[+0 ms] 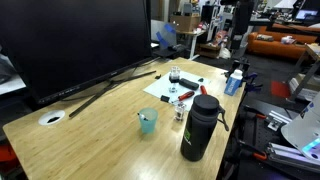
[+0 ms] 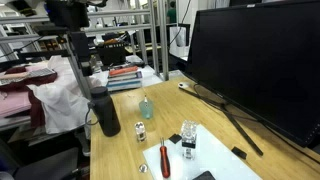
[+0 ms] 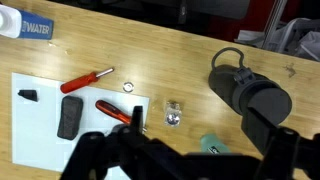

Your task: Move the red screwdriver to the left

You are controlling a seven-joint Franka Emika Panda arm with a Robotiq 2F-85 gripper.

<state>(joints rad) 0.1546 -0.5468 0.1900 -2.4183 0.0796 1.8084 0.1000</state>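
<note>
The red screwdriver [image 3: 88, 79] has a red handle and a thin shaft. In the wrist view it lies at the upper edge of a white sheet [image 3: 30, 130], left of a small metal ring [image 3: 127, 85]. It also shows in an exterior view [image 2: 165, 158]. My gripper [image 3: 185, 165] hangs high above the table. Its two dark fingers are spread wide at the bottom of the wrist view, with nothing between them. It is well apart from the screwdriver, below and to the right of it in that view.
A second red-handled tool [image 3: 113, 110] and a black elongated object [image 3: 70, 115] lie on the sheet. A small glass jar [image 3: 174, 114], a teal cup [image 3: 212, 145] and a tall black bottle [image 3: 245, 90] stand to the right. A large monitor [image 1: 75, 40] stands along one side of the table.
</note>
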